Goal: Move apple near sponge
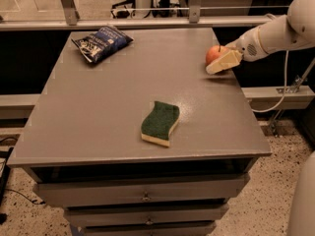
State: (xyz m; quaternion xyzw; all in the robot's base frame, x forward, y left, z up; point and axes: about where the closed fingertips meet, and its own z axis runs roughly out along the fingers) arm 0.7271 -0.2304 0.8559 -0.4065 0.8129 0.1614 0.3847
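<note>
Apple (214,54) sits just behind fingers (224,62) at table's (147,73) right edge.

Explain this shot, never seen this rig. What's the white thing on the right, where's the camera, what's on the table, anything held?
The white thing is a robot arm reaching in from the right. Its hand is at the table's far right edge, right up against a red apple. Whether the hand actually grips the apple does not show.

There is only one camera. It looks down at the grey table from its front side; where it is mounted is not known.

Also on the table are a green and yellow sponge near the front middle, well apart from the apple, and a dark blue snack bag at the far left. Drawers sit under the tabletop.
</note>
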